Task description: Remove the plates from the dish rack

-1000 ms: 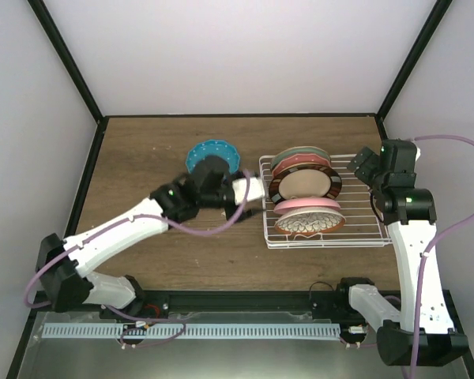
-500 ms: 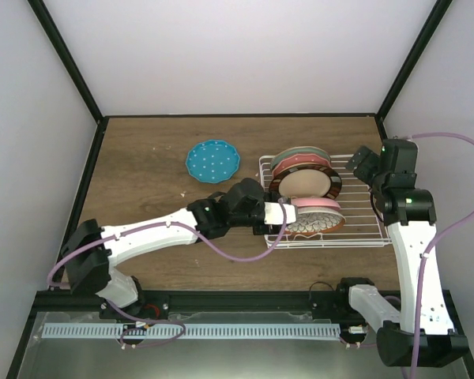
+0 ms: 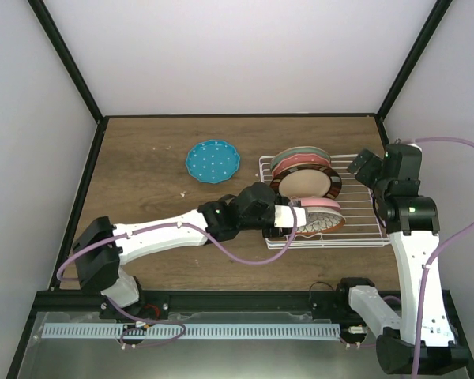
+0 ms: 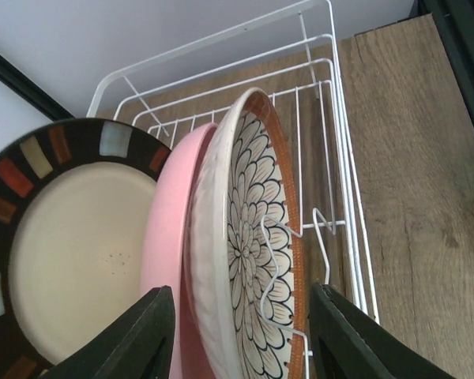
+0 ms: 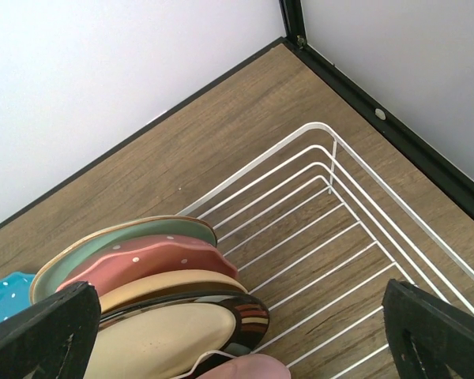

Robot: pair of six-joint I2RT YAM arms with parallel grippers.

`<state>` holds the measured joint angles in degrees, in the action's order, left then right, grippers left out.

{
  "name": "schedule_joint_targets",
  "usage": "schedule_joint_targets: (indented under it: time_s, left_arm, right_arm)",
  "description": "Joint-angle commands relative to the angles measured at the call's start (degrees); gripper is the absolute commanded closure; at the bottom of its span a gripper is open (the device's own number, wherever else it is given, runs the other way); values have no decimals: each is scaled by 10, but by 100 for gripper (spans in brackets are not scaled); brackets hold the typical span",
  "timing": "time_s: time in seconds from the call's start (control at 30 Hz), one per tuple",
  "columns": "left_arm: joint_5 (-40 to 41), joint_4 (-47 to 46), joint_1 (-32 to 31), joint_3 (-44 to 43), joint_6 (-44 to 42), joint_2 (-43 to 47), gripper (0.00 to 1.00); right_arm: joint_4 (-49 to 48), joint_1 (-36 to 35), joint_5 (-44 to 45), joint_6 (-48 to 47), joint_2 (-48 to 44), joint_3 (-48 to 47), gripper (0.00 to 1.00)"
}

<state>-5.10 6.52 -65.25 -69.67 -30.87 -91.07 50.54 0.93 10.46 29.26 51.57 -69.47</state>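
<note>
The white wire dish rack (image 3: pixel 355 225) holds several upright plates: pale green (image 3: pixel 300 153), red-pink dotted (image 3: pixel 302 163), tan dark-rimmed (image 3: pixel 304 183), plain pink (image 3: pixel 322 204) and petal-patterned (image 3: pixel 322 223). A teal dotted plate (image 3: pixel 212 161) lies flat on the table. My left gripper (image 3: pixel 298 220) is open at the rack's left end. In the left wrist view its fingers (image 4: pixel 146 335) straddle the rim of the petal plate (image 4: pixel 257 245) and the pink plate (image 4: pixel 170 260), touching neither. My right gripper (image 3: pixel 366 166) hangs open above the rack (image 5: pixel 340 229), with nothing in it.
Black frame posts and pale walls close in the wooden table (image 3: pixel 158 229) at the back and sides. The rack's looped tines (image 4: pixel 280 253) stand against the petal plate's face. The right half of the rack holds no plates.
My left arm swung right and forward from beside the teal plate to the rack's front, and its jaws have narrowed round the petal plate's rim. The right arm barely moved.
</note>
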Motion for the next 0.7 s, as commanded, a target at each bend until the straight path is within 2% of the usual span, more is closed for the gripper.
schedule_joint_targets:
  time_s: [0.0, 0.37, 0.67]
  left_arm:
    - [5, -14, -3, -13, 16, -20, 52]
    - [37, -44, -6, -26, 37, -60, 54]
    - [58, -53, -17, -30, 34, -74, 75]
  right_arm:
    - [12, 3, 6, -2, -12, -5, 0]
    - [22, 3, 14, 9, -39, -2, 0]
    - [32, 3, 23, 9, -49, 2, 0]
